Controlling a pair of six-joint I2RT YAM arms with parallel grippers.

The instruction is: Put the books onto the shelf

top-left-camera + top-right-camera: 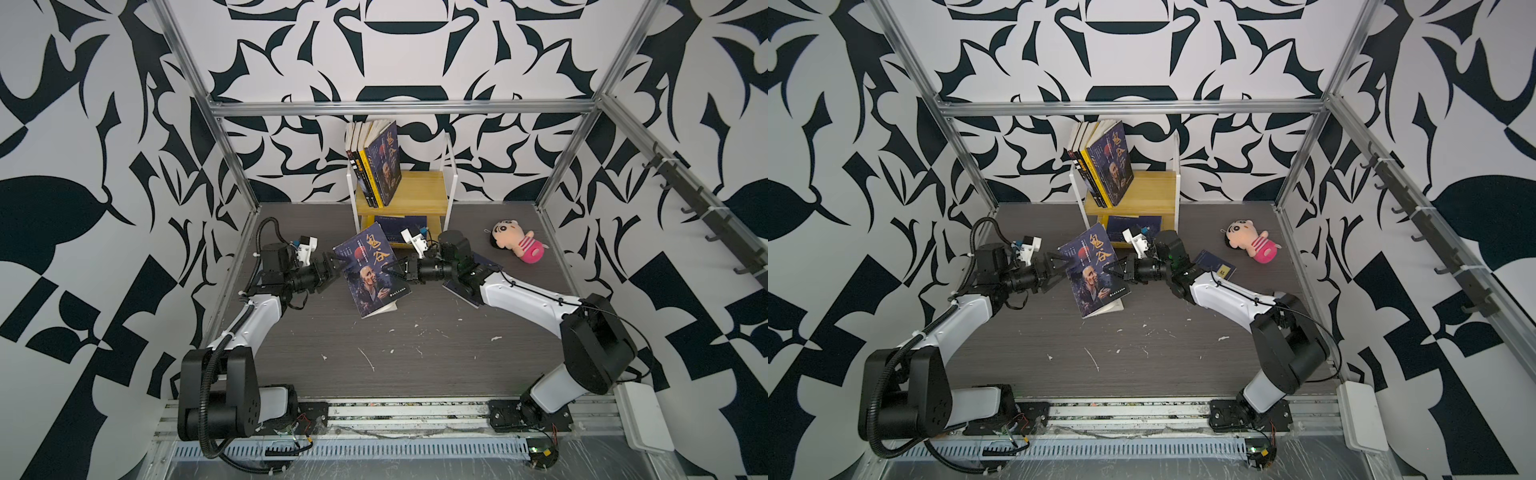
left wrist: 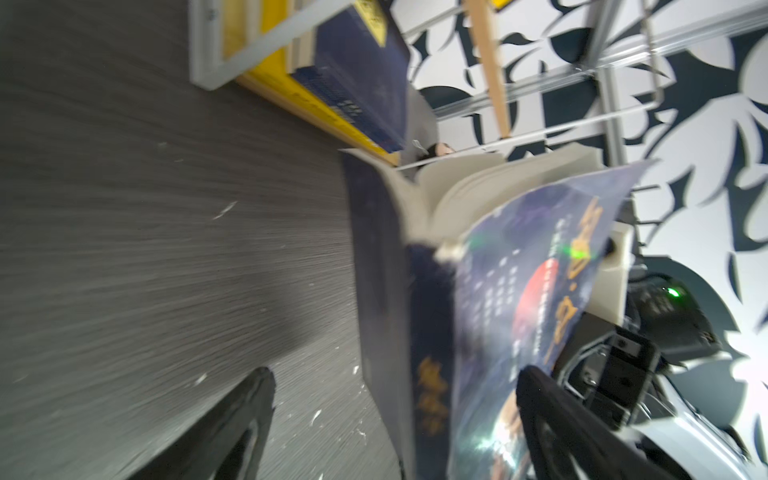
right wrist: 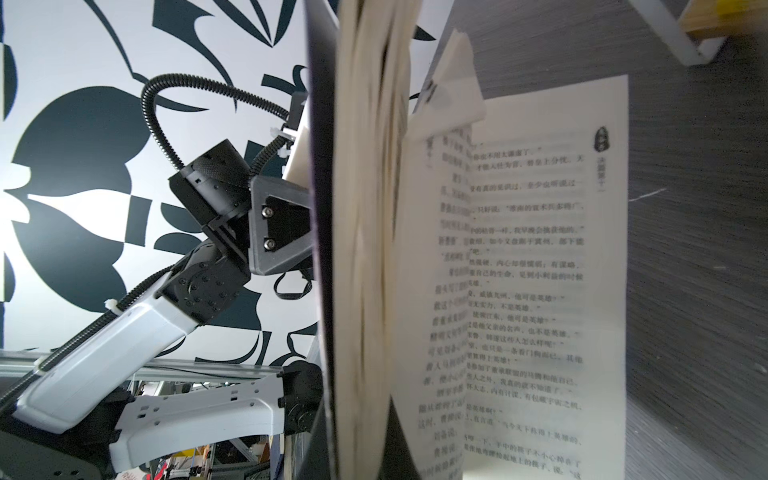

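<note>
book: nearest the right wrist camera, the book (image 3: 519,270) stands fanned open, one printed leaf splayed away from the block. In a top view the book (image 1: 370,270) is held tilted in the air above the table (image 1: 415,353), just in front of the shelf (image 1: 419,191), portrait cover facing up and forward.
right gripper: the right gripper (image 1: 390,270) is closed tight at the fore edge. We judge it pinches the cover or a few leaves only; the pads are hidden.
left gripper: the left gripper (image 1: 337,274) is spread wide with nothing in it. In the left wrist view its fingers (image 2: 249,407) straddle the spine.
step: we read this as a regrasp, taking the book from a thin pinch to a full grip.
how: we bring the left jaws in over the whole block near the spine, closing across both covers so no leaf hangs loose. The right should release only once that grip is firm.
risk: a thin pinch could tear a leaf or let the block swing open.
shelf: a row (image 1: 376,166) leans on the left of the top board, and the right part is bare. We would aim there, clear of the white frame.
rest: another navy book (image 1: 1214,264) lies under the right arm, and the doll (image 1: 517,243) lies well apart.
</note>
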